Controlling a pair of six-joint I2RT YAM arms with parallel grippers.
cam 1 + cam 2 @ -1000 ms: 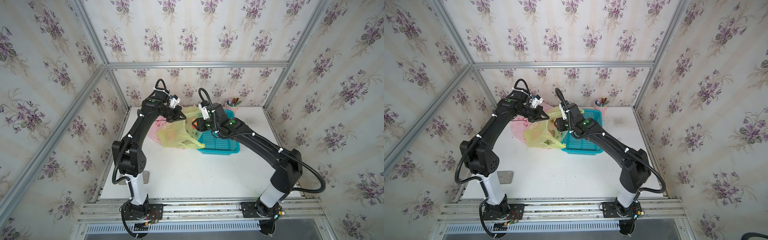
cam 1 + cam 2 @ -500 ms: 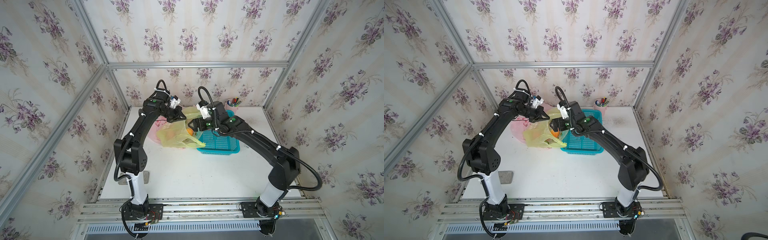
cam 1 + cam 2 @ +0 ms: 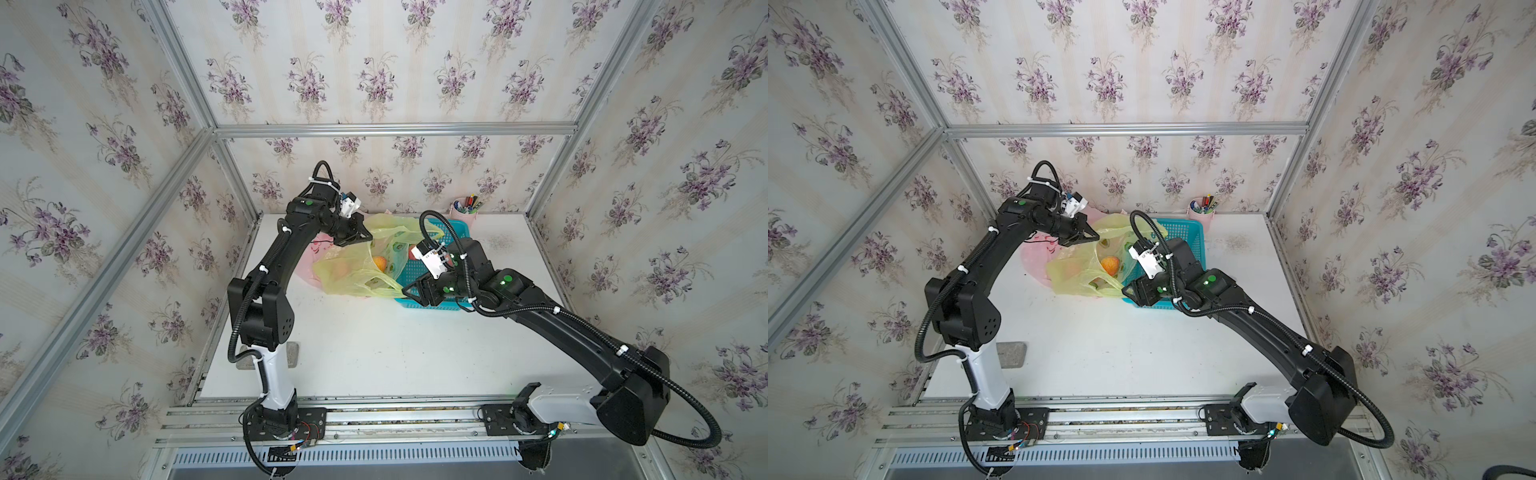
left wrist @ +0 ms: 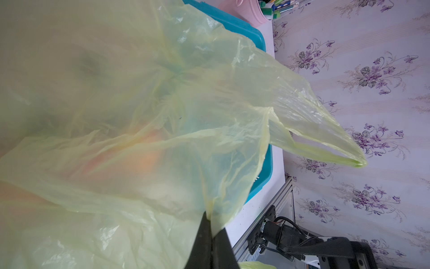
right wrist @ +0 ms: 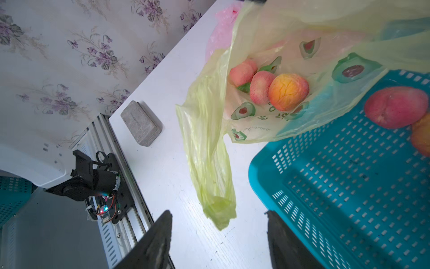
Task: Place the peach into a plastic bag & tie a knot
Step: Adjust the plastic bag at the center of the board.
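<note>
Peach [image 5: 288,92]: orange-yellow, lying inside the yellow plastic bag [image 5: 209,130], straight ahead of the right gripper [image 5: 217,213] and touching a pinker fruit [image 5: 261,89]; a third [image 5: 242,72] sits behind that one.
Left gripper [image 4: 210,223]: fingers pressed together on the bag's rim, holding that edge up above the fruit.
Right gripper: jaws apart with nothing between them, over the table [image 5: 176,177] at a corner of the blue basket [image 5: 349,186].
Bag mouth: gapes toward the right gripper; one side drapes over the basket rim.
Handle loop [image 5: 216,202]: loose, just ahead of the right fingertips; contact cannot be told.
Basket contents: two more peaches [image 5: 395,107] around the middle.
Pink bag [image 3: 1034,259]: on the table below the left gripper.
Grey block [image 5: 140,123]: on the table, well apart from both grippers.
</note>
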